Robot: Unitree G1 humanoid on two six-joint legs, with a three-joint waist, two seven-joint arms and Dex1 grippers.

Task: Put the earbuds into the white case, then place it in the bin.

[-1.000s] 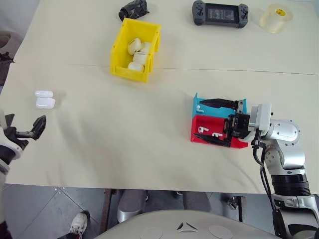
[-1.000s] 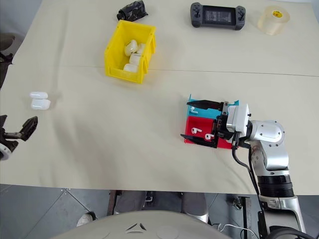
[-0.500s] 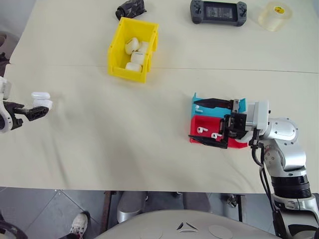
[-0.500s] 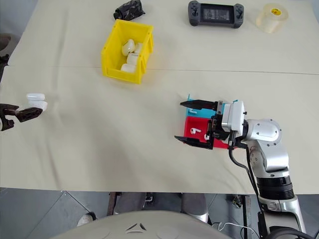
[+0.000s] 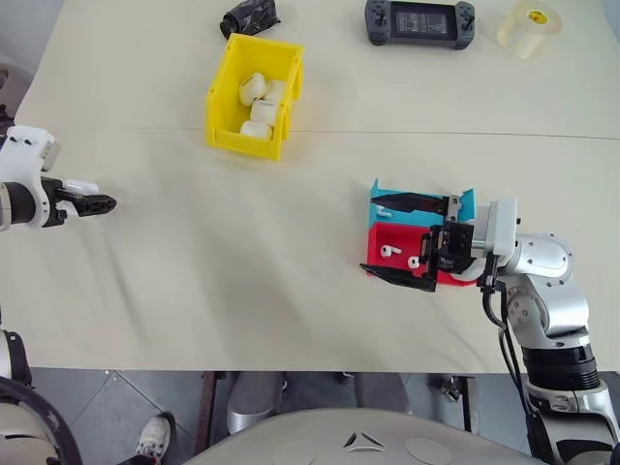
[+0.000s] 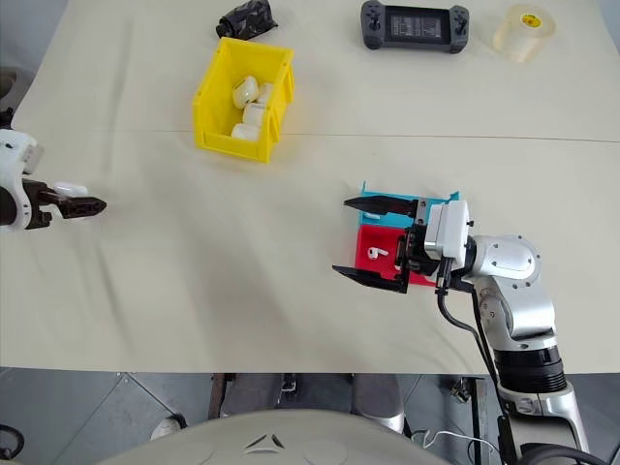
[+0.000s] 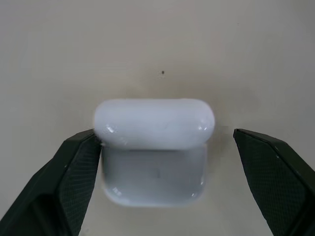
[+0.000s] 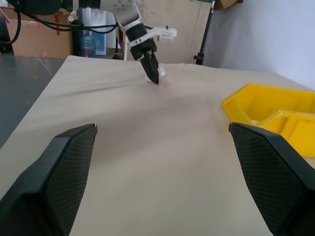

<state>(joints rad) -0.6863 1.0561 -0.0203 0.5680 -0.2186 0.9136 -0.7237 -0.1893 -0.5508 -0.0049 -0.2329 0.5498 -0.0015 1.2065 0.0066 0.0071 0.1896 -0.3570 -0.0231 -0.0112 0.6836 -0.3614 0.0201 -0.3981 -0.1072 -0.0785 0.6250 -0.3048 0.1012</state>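
The white case (image 7: pixel 155 147) lies on the table at the far left, its lid flipped up. My left gripper (image 5: pixel 95 204) is open and straddles it, one finger (image 7: pixel 78 177) against its side and the other a little apart. Two earbuds (image 5: pixel 389 251) lie in the red tray (image 5: pixel 380 237) at the right. My right gripper (image 5: pixel 402 239) hangs open just above the red and blue trays, pointing left. The yellow bin (image 5: pixel 218 97) stands at the back left of centre with several white cases inside.
A blue tray (image 5: pixel 465 203) adjoins the red one on its far side. At the table's far edge lie a black lump (image 5: pixel 250 16), a game controller (image 5: pixel 415 21) and a translucent tape roll (image 5: pixel 531 27). The near table edge runs well below both grippers.
My left gripper has swung forward from the table's near left edge and now straddles the white case. The right gripper has stayed open over the trays.
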